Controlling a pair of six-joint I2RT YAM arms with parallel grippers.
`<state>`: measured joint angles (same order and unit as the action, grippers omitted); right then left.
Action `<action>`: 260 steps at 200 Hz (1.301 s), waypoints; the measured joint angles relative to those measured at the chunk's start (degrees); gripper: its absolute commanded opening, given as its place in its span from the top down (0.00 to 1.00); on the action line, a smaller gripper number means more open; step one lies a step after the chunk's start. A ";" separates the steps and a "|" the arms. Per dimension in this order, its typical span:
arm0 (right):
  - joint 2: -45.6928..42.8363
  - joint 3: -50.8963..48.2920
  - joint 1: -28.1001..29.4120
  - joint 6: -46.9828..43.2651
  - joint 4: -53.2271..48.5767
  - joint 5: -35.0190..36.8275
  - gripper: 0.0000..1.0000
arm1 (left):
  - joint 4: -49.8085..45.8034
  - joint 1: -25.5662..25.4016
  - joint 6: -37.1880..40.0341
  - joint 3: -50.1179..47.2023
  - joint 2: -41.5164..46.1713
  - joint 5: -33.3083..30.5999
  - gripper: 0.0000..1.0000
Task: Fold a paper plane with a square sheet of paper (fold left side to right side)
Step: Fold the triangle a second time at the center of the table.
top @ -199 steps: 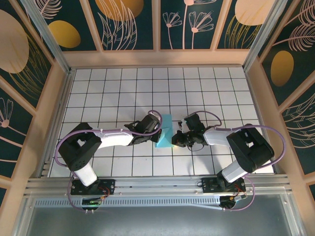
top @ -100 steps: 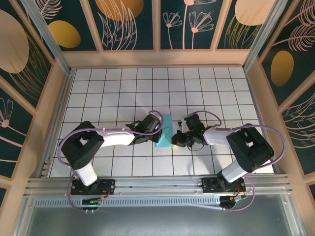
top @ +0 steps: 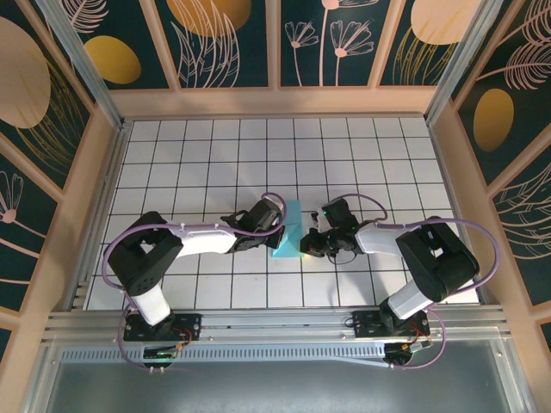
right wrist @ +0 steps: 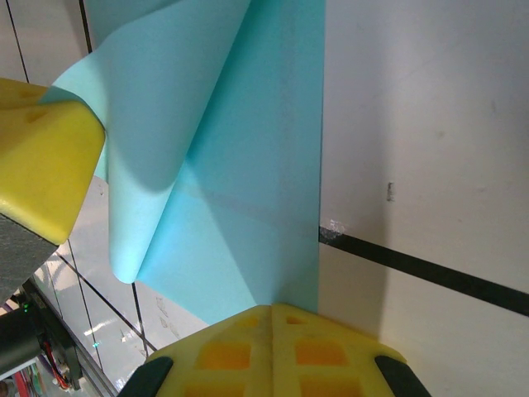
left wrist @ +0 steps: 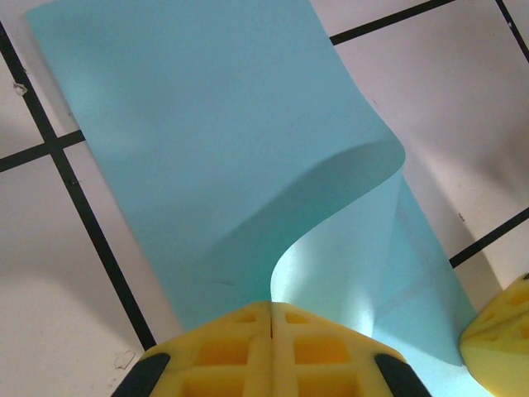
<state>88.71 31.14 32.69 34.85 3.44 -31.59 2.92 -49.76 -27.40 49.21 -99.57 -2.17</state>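
The square sheet of paper (top: 289,231) is turquoise and lies on the tiled table between both arms. Its left part curls up off the flat part (left wrist: 207,141), and a diagonal crease shows on the flat layer (right wrist: 240,215). My left gripper (top: 275,227) (left wrist: 273,308) is shut on the raised flap's edge; its yellow finger (right wrist: 41,157) holds the curl aloft. My right gripper (top: 307,243) (right wrist: 271,310) is shut, its tip resting on the sheet's flat right edge. The right gripper's yellow finger (left wrist: 506,331) shows at the sheet's near corner. The paper plane is not yet finished.
The white tiled table (top: 215,163) with black grid lines is boxed in by wooden-framed walls (top: 275,99). An aluminium rail (top: 275,323) carries both arm bases at the near edge.
The left arm's elbow has shifted slightly to the right. The sheet and the right arm look the same.
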 measured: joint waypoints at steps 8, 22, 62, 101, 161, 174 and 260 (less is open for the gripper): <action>0.02 0.00 0.00 -0.02 0.02 0.00 1.00 | 0.00 0.00 0.00 0.00 -0.15 -0.02 1.00; 0.02 0.00 0.00 -0.02 0.02 0.00 1.00 | 0.00 0.00 0.02 0.00 -0.37 -0.04 1.00; 0.22 0.11 0.00 0.00 0.20 -0.15 1.00 | 0.00 0.00 0.20 0.11 -1.01 -0.44 1.00; 0.42 0.33 0.00 0.00 0.20 -0.17 1.00 | -0.02 0.00 0.20 0.22 -1.33 -1.16 1.00; 0.46 0.33 0.04 0.00 0.20 -0.17 1.00 | -0.15 0.02 0.20 0.22 -1.42 -1.81 1.00; 0.46 0.33 0.04 0.00 0.20 -0.17 1.00 | -0.15 0.02 0.20 0.22 -1.42 -1.95 1.00; 0.46 0.42 0.07 0.00 0.17 -0.20 1.00 | -0.07 0.02 0.22 0.22 -2.23 -1.81 1.00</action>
<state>89.17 31.55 32.75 34.85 3.62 -31.79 2.85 -49.74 -27.18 49.43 -101.80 -3.99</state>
